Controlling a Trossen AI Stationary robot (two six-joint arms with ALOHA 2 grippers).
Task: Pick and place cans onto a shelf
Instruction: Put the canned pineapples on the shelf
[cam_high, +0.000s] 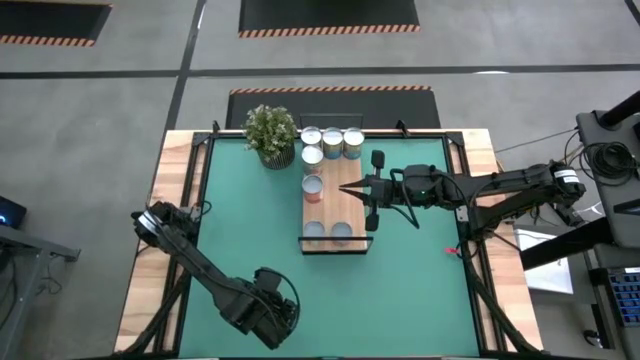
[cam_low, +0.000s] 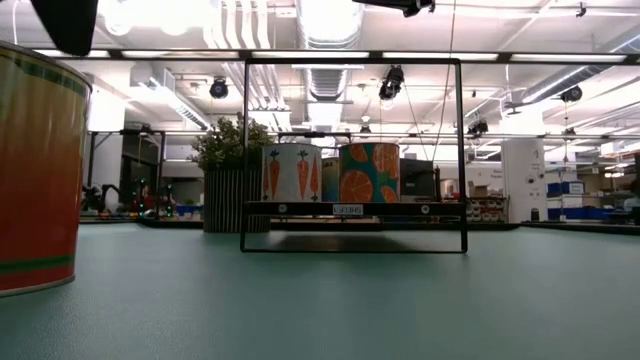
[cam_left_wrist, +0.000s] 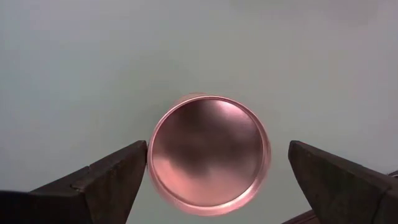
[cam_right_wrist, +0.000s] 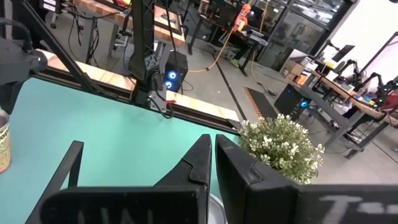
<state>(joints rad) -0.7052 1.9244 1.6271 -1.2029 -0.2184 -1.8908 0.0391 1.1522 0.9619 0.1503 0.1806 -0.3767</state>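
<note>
My left gripper (cam_high: 266, 312) hangs over the green mat's near left part, open, pointing down. A red-sided can (cam_low: 35, 170) stands upright on the mat below it; its round top (cam_left_wrist: 208, 154) shows between the two fingers (cam_left_wrist: 118, 174), one close to the rim, the other well apart. My right gripper (cam_high: 347, 190) is shut and empty above the wooden shelf (cam_high: 345, 205), its fingers (cam_right_wrist: 212, 155) closed together. Four cans (cam_high: 313, 188) stand on the shelf board. Several more cans (cam_high: 332, 141) stand at its far end.
A potted plant (cam_high: 270, 133) stands at the far edge, left of the cans. The shelf's black wire frame (cam_low: 352, 150) rises at its ends. The green mat (cam_high: 420, 280) has open room near and to the right.
</note>
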